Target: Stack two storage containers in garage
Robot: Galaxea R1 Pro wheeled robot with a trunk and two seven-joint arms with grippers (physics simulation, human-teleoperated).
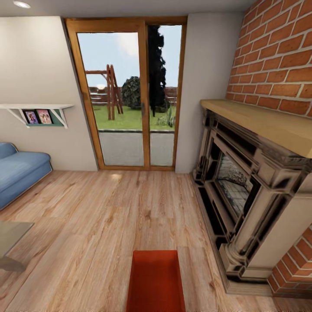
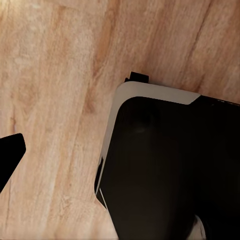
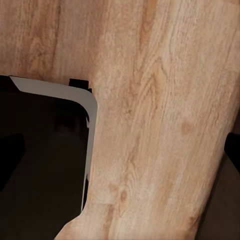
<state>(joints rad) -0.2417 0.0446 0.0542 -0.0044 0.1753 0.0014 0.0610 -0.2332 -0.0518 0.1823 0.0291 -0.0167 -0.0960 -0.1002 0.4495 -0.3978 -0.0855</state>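
A home living room is showing: a blue sofa [image 1: 19, 173] sitting left, a stone fireplace [image 1: 247, 195] standing right, glass doors [image 1: 130, 95] far.

Quick count of the room: 1 orange-red storage container [image 1: 156, 281] on the wood-plank floor [image 1: 99, 216], 1 blue sofa [image 1: 19, 171], 1 stone fireplace [image 1: 247, 190] with 1 wooden mantel [image 1: 264, 123] on top. 1 set of wood-framed glass doors [image 1: 128, 95] with 2 panes, 1 white wall shelf [image 1: 37, 108] holding 2 framed pictures [image 1: 38, 116], 1 ceiling light [image 1: 21, 4], and 1 table corner [image 1: 11, 236] poking in beside the sofa.
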